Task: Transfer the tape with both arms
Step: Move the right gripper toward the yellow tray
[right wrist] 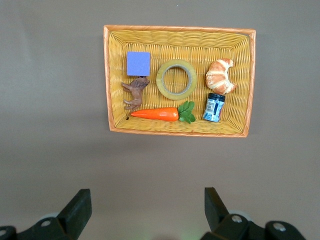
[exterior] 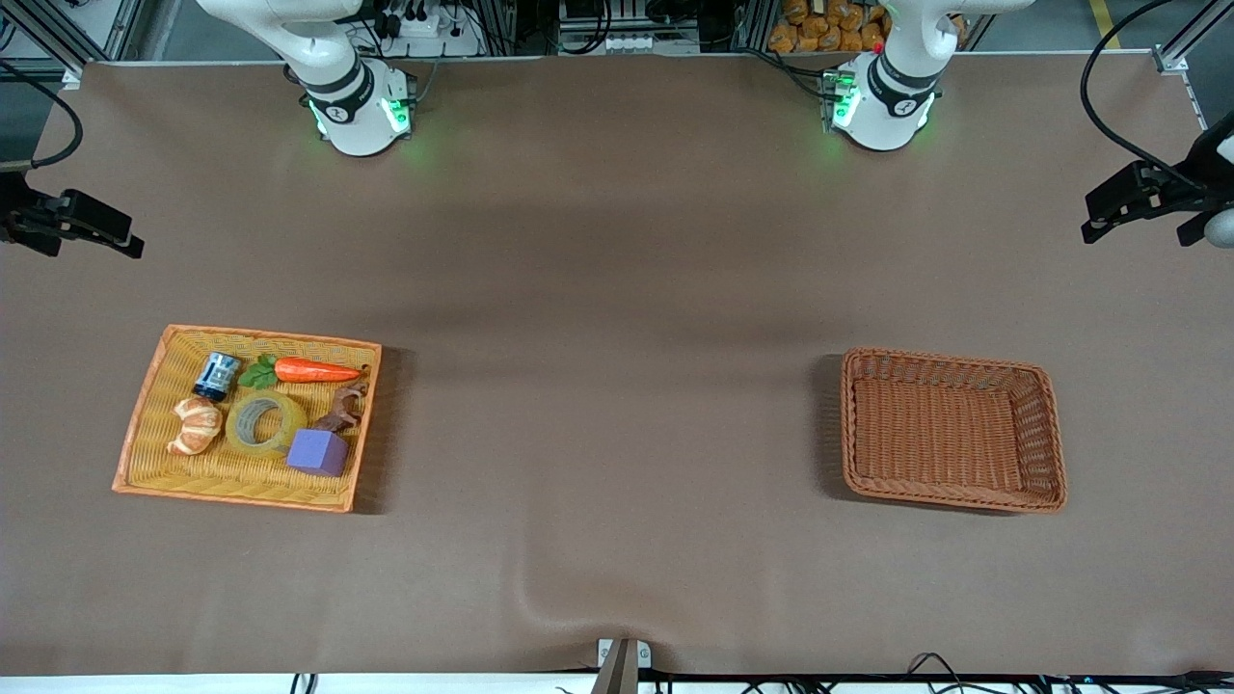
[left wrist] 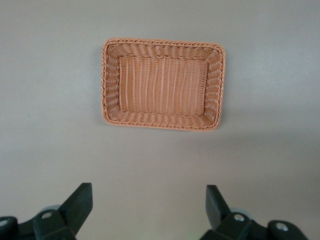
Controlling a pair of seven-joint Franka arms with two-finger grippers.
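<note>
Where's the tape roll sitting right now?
The tape lies flat in the yellow tray toward the right arm's end of the table, between the croissant and the purple cube, nearer the front camera than the carrot.

Even, diffuse overhead light, moderately bright, no glare on the brown table [exterior: 617,289]. Soft shadows: a dark strip beside the yellow tray [exterior: 145,414] and another beside the brown basket [exterior: 1051,434], plus broad faint bands across the table's middle. Green LED glow spills around both arm bases. Front view sharp, slight bowing at the edges. In wrist views the near fingertips [left wrist: 80,202] [right wrist: 77,207] look soft.
</note>
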